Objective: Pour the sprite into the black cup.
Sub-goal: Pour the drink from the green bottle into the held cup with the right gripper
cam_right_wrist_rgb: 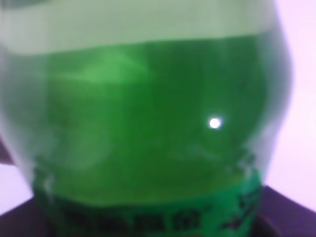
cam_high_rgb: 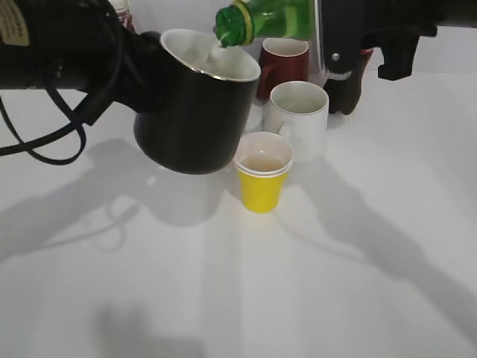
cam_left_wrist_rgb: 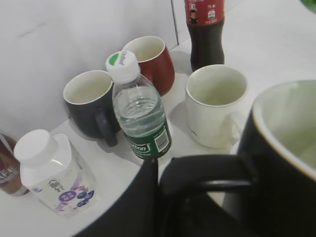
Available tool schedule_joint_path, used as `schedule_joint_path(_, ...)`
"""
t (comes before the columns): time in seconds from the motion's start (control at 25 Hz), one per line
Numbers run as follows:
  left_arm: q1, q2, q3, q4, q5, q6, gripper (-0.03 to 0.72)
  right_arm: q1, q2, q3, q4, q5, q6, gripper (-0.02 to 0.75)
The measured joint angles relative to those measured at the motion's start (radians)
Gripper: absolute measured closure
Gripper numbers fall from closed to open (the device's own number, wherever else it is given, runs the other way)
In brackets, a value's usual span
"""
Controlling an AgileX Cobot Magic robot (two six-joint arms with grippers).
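Green translucent sprite (cam_high_rgb: 268,19) tilts over glossy, tapered black cup (cam_high_rgb: 190,112).

A plain white table (cam_high_rgb: 313,298) against a bare white wall (cam_left_wrist_rgb: 74,34) is suggesting a robot test bench or lab, with black arms and loose cable (cam_high_rgb: 45,142) hanging over assorted mugs and drink bottles.
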Motion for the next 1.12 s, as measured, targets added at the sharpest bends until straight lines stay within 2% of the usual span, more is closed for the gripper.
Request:
schedule_joint_path(0.2,-0.025,0.012,0.000,0.012,0.011,0.000,0.648,0.000,0.000,0.000,-0.098,0.000,-0.002,0.324)
schedule_joint_path(0.48,-0.027,0.016,0.000,0.017,0.018,0.000,0.648,0.000,0.000,0.000,-0.175,0.004,-0.003,0.324)
schedule_joint_path(0.84,-0.028,0.016,0.000,0.021,0.020,0.000,0.648,0.000,0.000,-0.002,-0.182,0.005,-0.006,0.324)
schedule_joint_path(1.12,-0.028,0.016,0.000,0.023,0.021,0.003,0.648,0.000,0.000,-0.003,-0.092,0.010,-0.005,0.324)
